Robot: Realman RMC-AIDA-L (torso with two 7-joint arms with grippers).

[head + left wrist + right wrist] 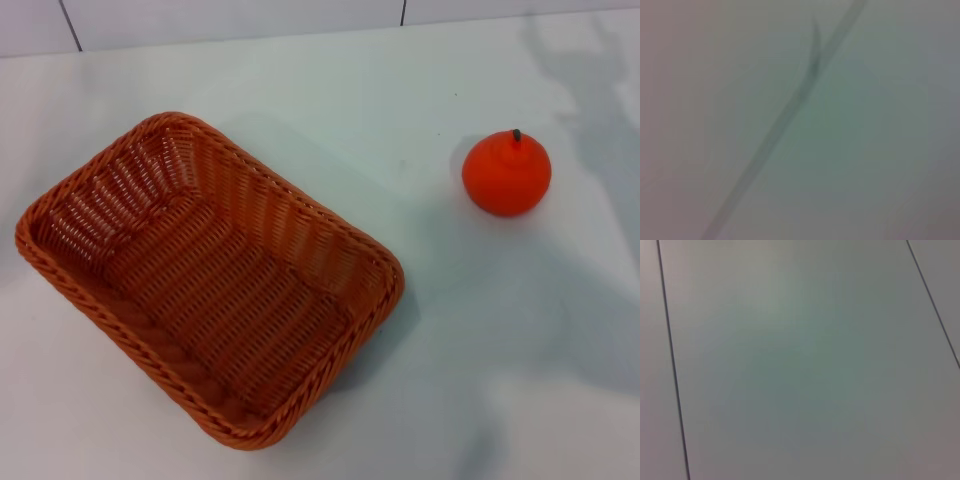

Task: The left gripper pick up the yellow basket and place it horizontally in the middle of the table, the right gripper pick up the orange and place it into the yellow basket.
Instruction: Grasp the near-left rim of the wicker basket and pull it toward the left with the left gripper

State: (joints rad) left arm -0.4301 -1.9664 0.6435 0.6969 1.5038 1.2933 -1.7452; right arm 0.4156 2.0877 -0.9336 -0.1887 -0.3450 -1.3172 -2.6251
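The basket (205, 272), orange-brown woven wicker, lies empty on the white table (480, 350), left of centre and turned diagonally. The orange (506, 172), round with a dark green stem, stands on the table to the basket's right and farther back, apart from it. Neither gripper shows in the head view. The left wrist view and the right wrist view show only plain grey surface with thin dark lines, and no fingers.
The table's far edge meets a white panelled wall (230, 18) at the back. Faint shadows fall on the table at the far right (590, 90).
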